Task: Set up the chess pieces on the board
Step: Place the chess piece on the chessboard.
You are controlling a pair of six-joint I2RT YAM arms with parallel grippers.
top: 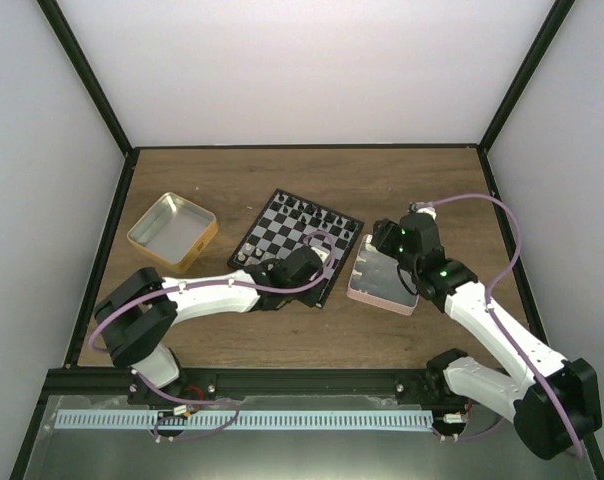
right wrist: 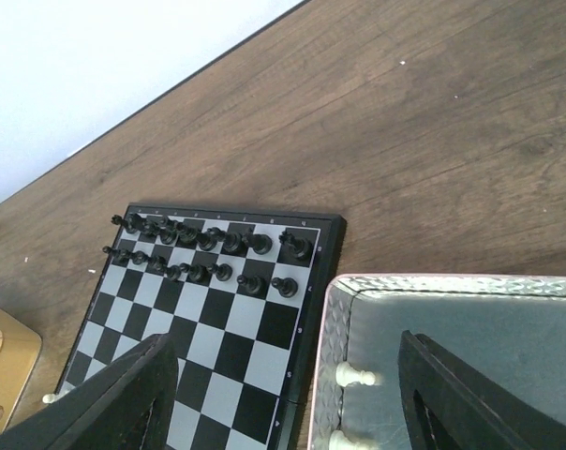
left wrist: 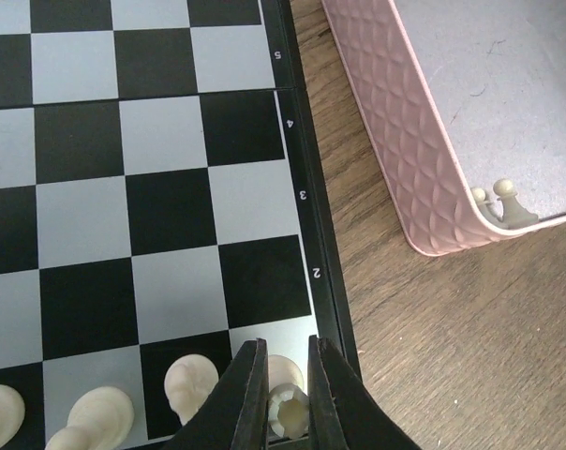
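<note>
My left claw (left wrist: pixel 288 375) clenched a cream-white piece (left wrist: pixel 288 412) at the board's (left wrist: pixel 302 197) corner, white pieces (left wrist: pixel 189 386) to its left. Black pieces (right wrist: pixel 208 253) looked set. My right claw (right wrist: pixel 288 394) gaped above the pink tray (right wrist: pixel 433 281), white pawns (right wrist: pixel 355 375) waiting beneath.

Left gripper (left wrist: pixel 287 349): held cream piece (left wrist: pixel 288 414) sits between the jaws. Both fingers cover its flanks and its notched top is in view, so it reads as a rook. Left of the jaws, cream row pieces (left wrist: pixel 91 417) on the board (left wrist: pixel 171 216) are clipped by the frame bottom. Up-right of the jaws, pink tray (left wrist: pixel 395 159) runs off frame; tray piece (left wrist: pixel 504 202) has its base behind the wall. Ahead of the right gripper (right wrist: pixel 285 339) jaws, black pieces (right wrist: pixel 232 242) too small to name. Yellow tin (right wrist: pixel 4 370) clipped far left.
</note>
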